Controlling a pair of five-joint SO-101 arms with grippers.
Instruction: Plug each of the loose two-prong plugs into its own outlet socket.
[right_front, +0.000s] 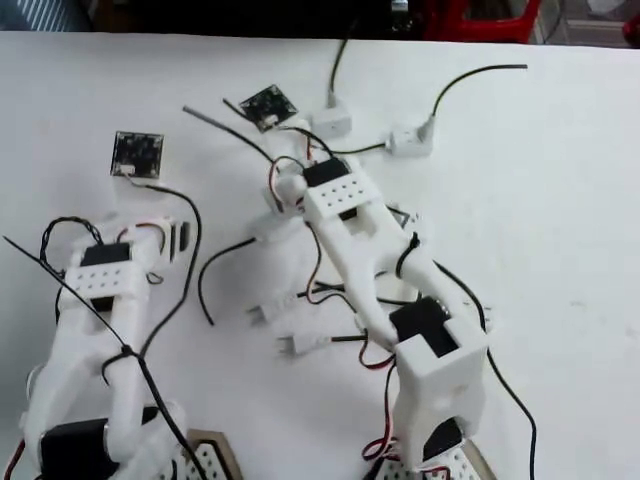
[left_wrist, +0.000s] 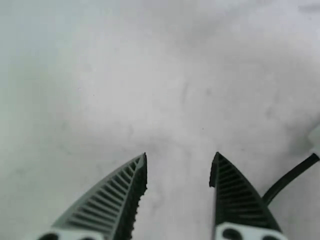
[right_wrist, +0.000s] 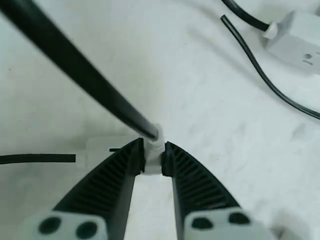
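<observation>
The right claw (right_wrist: 152, 149) is pinching a small white plug (right_wrist: 152, 162) between its fingertips, low over the white counter (right_front: 560, 250). The plug's black cord (right_wrist: 80, 65) is slanting away from it. An outlet socket (right_wrist: 299, 46) is lying right beside that plug, with a black lead coming out of one side.

Looking down over the counter, I'm seeing that arm stretching toward the middle. One socket (right_front: 330, 122) and a second socket (right_front: 408, 140) are sitting beyond it, toward the far side. A loose plug (right_front: 262, 312) and another loose plug (right_front: 290, 346) are lying near each other on the counter, beside that arm and well apart from both sockets.

The left claw (left_wrist: 180, 160) is hanging spread over bare counter, gripping nothing, with a black cable (left_wrist: 290, 177) passing near one finger. A small circuit board (right_front: 137, 152) is lying beyond that arm, and a second circuit board (right_front: 268, 105) is lying near the sockets.
</observation>
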